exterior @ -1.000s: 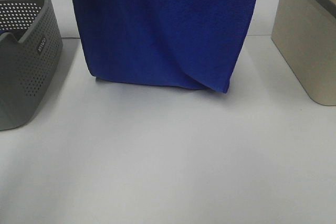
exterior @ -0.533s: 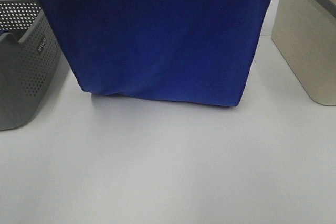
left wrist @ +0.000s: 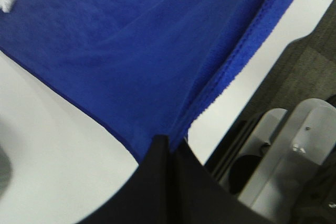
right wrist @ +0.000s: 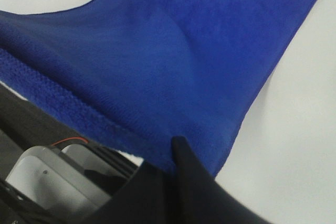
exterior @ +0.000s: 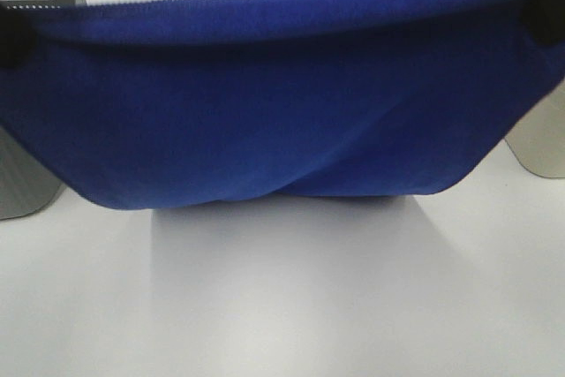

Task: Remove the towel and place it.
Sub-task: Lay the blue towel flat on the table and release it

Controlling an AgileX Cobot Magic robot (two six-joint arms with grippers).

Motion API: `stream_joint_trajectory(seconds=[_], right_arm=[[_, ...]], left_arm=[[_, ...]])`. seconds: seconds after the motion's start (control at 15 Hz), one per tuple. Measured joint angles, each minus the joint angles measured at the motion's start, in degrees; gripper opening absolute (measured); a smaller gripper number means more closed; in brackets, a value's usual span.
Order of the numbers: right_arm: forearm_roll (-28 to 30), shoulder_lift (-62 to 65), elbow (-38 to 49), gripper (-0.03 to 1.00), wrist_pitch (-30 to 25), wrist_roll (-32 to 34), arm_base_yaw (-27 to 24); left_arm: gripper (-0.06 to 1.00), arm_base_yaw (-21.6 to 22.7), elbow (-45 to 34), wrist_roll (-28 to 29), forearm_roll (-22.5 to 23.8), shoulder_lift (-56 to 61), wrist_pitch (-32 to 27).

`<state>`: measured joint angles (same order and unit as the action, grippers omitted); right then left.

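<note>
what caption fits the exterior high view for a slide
Left gripper and right gripper hold the blue towel stretched wide over the white table.

My left pincer [left wrist: 167, 149] is black. Its two fingers [left wrist: 152, 182] are smooth and plain, and they get thin up to a pointy tip. My right pincer [right wrist: 176, 155] looks just the same, black with no marks. Near it is a round pale grey shell [right wrist: 37, 174] with one tiny screw, and a thin red wire [right wrist: 68, 141]. Near my left pincer is a second grey shell [left wrist: 310, 140] with small screws.
</note>
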<state>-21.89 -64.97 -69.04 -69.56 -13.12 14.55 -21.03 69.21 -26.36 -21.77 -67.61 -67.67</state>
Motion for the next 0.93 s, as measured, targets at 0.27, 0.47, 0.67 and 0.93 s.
stream_joint_trajectory(seconds=[0.27,0.47,0.67,0.93], right_arm=[[-2.23,2.06,10.71,0.02,0.17,1.83,0.0],[-5.96,2.06,19.02,0.02,0.29,2.35,0.0],[-8.82,0.86,29.56,0.02,0.34,2.52,0.0],[-10.49,-7.22,34.72,0.02,0.63,2.58,0.0]], left_arm=[[0.0,0.0,-9.85,5.5,-3.67,0.86,0.17],[0.0,0.0,-17.36,6.99,-5.5,0.86,0.17],[0.0,0.0,-24.69,9.51,-8.37,0.86,0.23],[0.0,0.0,-30.83,9.63,-11.34,-4.3,0.29]])
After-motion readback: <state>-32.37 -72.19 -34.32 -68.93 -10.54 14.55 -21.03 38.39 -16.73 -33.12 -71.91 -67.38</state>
